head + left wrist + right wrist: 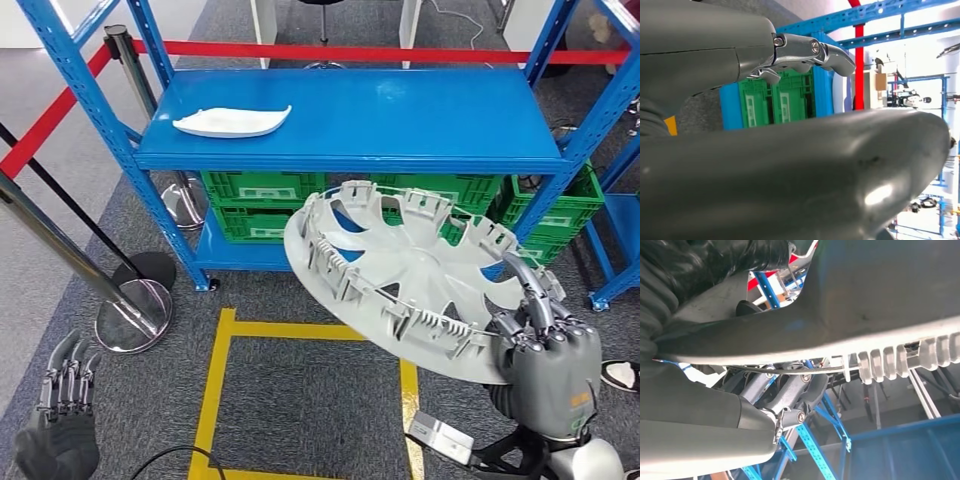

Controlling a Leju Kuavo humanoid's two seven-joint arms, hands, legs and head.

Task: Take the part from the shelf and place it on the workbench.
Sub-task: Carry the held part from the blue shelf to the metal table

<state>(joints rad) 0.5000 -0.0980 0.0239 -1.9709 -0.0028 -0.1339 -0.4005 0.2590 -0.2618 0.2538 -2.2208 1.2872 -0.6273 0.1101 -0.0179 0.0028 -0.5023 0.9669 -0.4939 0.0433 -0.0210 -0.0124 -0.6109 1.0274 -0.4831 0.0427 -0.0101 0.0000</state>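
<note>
The blue shelf (pixel 355 120) stands ahead, its upper deck carrying one white curved part (pixel 232 121), with green crates (pixel 260 205) stowed on the lower level. A yellow floor marking (pixel 219 380) lies on the grey carpet in front of it. The task part, a grey wheel cover (pixel 407 275), is clear of the shelf and held in the air, tilted, inner ribbed side up. The right hand (pixel 547 350) grips its near rim, fingers curled over the edge. The left hand (pixel 64 410) hangs low beside the body, holding nothing, fingers apart and only loosely bent. Judged step: removal is complete and transport is in hand. No table is in view, so the next move calls for turning toward it with the grip kept firm.
</note>
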